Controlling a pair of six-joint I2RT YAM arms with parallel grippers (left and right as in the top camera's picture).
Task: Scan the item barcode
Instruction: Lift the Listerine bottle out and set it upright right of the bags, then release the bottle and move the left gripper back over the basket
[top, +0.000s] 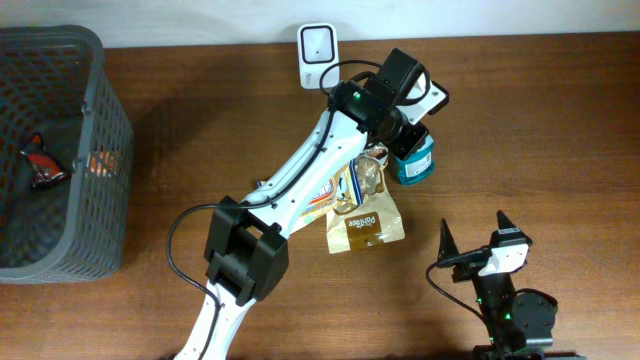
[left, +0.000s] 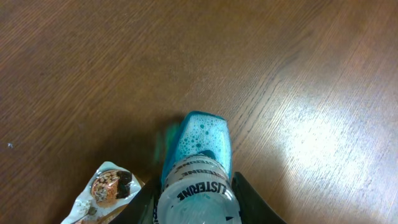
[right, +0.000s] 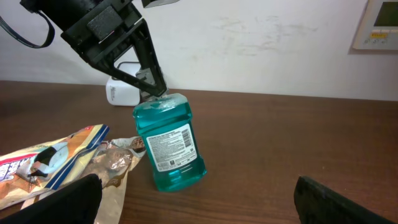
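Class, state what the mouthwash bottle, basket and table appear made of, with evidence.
Mouthwash bottle: clear glossy plastic, likely; teal liquid and bubbles show through. Basket: dark matte plastic, seemingly; moulded mesh walls. Table: wood or wood-look laminate; grain lines, soft sheen.

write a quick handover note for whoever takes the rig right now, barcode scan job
Left gripper: shut on the top of the mouthwash bottle, which is tilted. Whether its base is off the table cannot be told.
Right gripper: open, empty, at the near right of the table.
Scanner: at the far edge, left of the bottle.
Snack packets: lying beside the bottle, untouched.
Done: bottle grasped.
Left: show its barcode to the scanner. The printed label faces the right arm, away from the scanner, so the bottle probably needs turning.
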